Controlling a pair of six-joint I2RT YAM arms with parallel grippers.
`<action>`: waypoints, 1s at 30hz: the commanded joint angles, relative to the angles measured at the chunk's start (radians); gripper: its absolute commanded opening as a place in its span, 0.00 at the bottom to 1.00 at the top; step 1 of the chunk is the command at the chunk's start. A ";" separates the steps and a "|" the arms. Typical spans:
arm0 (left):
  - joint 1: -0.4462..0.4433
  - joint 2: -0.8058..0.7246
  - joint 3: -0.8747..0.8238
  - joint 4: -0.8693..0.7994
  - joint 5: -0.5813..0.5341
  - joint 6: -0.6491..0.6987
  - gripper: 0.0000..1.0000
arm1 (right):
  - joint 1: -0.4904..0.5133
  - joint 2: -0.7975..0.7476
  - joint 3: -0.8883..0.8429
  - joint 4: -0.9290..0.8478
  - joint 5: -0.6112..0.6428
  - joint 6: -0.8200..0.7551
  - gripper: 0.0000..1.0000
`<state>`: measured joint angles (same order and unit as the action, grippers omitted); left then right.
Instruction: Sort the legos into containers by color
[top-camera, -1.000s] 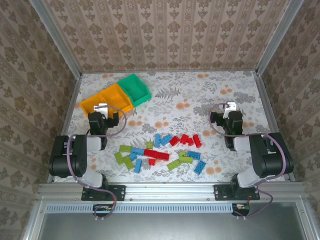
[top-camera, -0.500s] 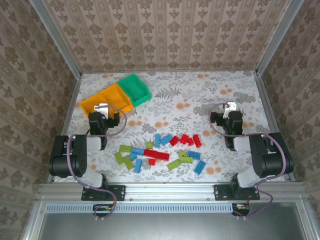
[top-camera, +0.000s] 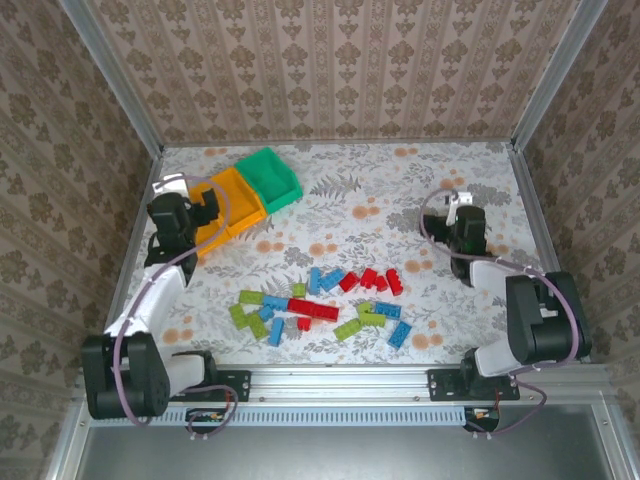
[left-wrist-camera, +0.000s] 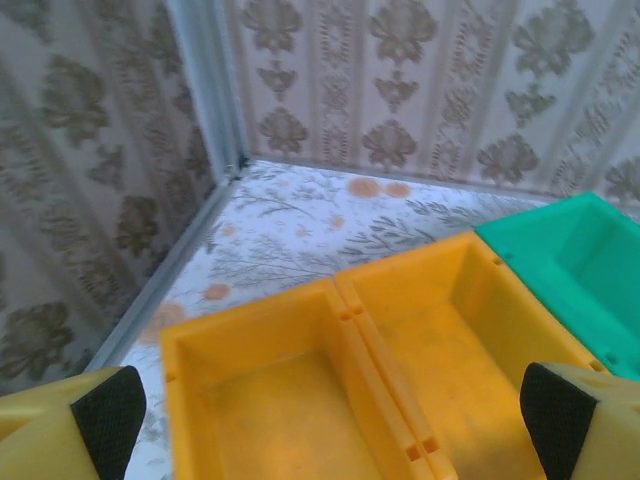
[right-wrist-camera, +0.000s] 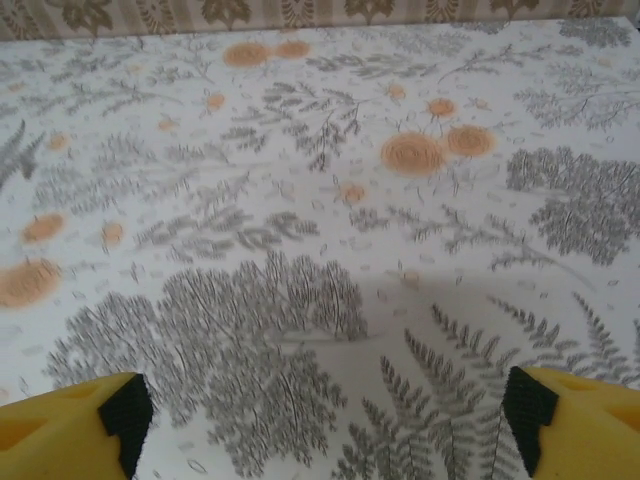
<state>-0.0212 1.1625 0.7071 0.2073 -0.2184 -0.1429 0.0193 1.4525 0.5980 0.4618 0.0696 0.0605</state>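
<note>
**Table** (top-camera: 400, 190): floral cloth, papered walls on three sides. You see the whole of it from the top camera.

**Left arm** (top-camera: 150, 290): stretched forward along the table's left edge, wrist above the bins.

**Right arm** (top-camera: 530, 320): folded at the right side, wrist over bare cloth, well apart from the legos.

**Bins** (top-camera: 240, 195): three joined in a slanted row at the far left. Two are orange, and the green bin (top-camera: 270, 178) sits at the far end. Your left wrist camera looks down into the orange bins (left-wrist-camera: 300, 400), with the green bin (left-wrist-camera: 570, 260) at its right.

**Left gripper** (top-camera: 208, 205): hangs over the nearer orange bin. In the wrist view the left gripper (left-wrist-camera: 330, 415) has its jaws wide, with nothing between them.

**Right gripper** (top-camera: 462, 212): above bare cloth. In its own view the right gripper (right-wrist-camera: 325, 410) has its jaws wide and holds nothing.

**Legos** (top-camera: 320, 305): a loose scatter on the cloth at near centre, between your two arms and well apart from the bins. Red, blue and lime are mixed together.

**Long red brick** (top-camera: 313, 307): lies in the middle of the scatter.

**Short reds** (top-camera: 378, 280): grouped at the far right of the scatter.
</note>
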 joint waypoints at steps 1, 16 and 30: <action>0.023 0.004 0.027 -0.278 -0.181 -0.180 1.00 | 0.003 -0.093 0.126 -0.324 -0.041 0.051 0.89; 0.181 0.304 0.267 -0.586 0.007 -0.317 0.91 | 0.033 -0.214 0.128 -0.541 -0.045 0.124 0.90; 0.239 0.503 0.355 -0.554 0.174 -0.265 0.62 | 0.056 -0.289 0.147 -0.748 -0.065 0.197 0.90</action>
<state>0.2111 1.6417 1.0218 -0.3504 -0.0998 -0.4328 0.0612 1.1698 0.7300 -0.1791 0.0216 0.2203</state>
